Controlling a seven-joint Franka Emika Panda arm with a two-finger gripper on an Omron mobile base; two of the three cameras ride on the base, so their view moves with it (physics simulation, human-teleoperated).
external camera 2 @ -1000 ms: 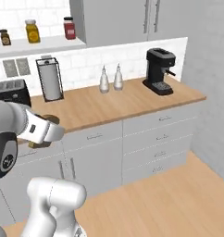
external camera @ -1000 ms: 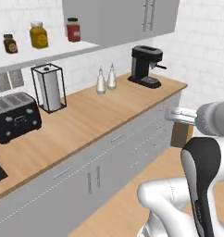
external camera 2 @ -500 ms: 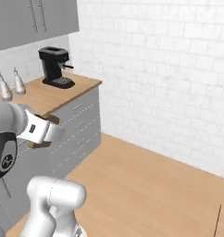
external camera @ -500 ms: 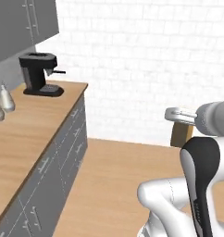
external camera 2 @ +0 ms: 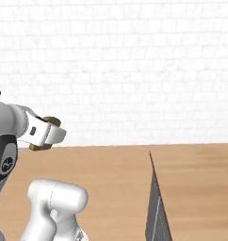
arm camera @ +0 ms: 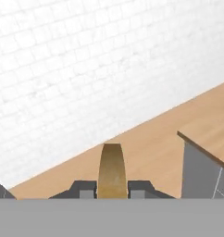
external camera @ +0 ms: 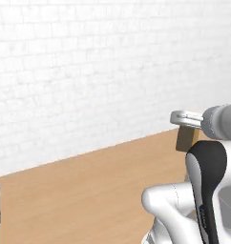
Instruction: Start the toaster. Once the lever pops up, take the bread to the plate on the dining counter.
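Bread [arm camera: 111, 170] seen edge-on in hand view, lower end hidden between pincer [arm camera: 112, 189] tips; desk [arm camera: 207, 139] corner cut by right edge; in left base view bread [external camera: 186, 138] half hidden behind arm.

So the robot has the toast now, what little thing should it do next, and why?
Probably keep turning the base toward the wood-topped counter corner that shows at the right of the hand view. The tool is shut on the bread, held edge-on between its fingers, so the grab is done. No plate is in sight yet, mostly white brick wall and wood floor, so it should just carry the slice steadily.
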